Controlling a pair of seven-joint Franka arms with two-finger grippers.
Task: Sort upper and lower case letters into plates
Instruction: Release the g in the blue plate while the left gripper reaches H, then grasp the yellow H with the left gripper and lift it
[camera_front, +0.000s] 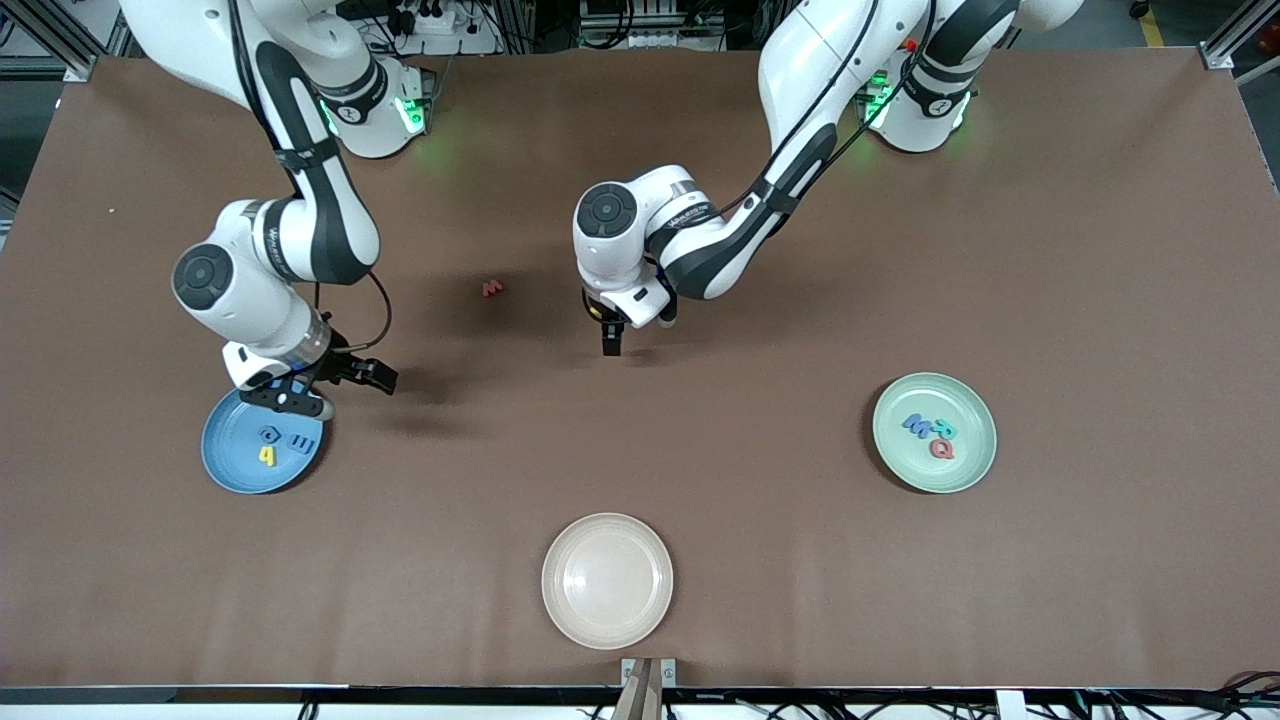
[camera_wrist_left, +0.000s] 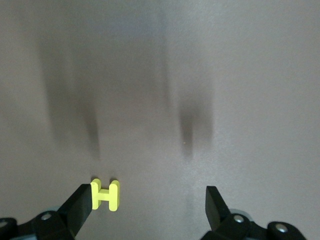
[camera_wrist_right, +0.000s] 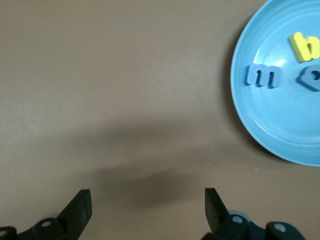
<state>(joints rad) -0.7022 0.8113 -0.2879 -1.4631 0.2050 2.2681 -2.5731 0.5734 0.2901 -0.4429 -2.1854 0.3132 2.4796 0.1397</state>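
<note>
My left gripper (camera_front: 612, 335) hangs open, low over the middle of the table. A yellow letter H (camera_wrist_left: 105, 195) lies flat between its fingers, right beside one fingertip (camera_wrist_left: 80, 207). A small red letter (camera_front: 491, 288) lies on the table toward the right arm's end from it. My right gripper (camera_front: 335, 388) is open and empty over the table at the edge of the light blue plate (camera_front: 225, 450), which holds a blue m (camera_wrist_right: 261, 76), a yellow letter (camera_wrist_right: 305, 46) and a blue e (camera_wrist_right: 311, 77). The mint green plate (camera_front: 905, 460) holds a blue M (camera_front: 917, 425), a teal letter (camera_front: 944, 430) and a red Q (camera_front: 941, 449).
A cream-beige plate (camera_front: 607, 580) with nothing in it sits nearest the front camera, mid-table. The brown table cover (camera_front: 760, 520) spreads between the plates. Both arm bases stand along the table's edge farthest from the front camera.
</note>
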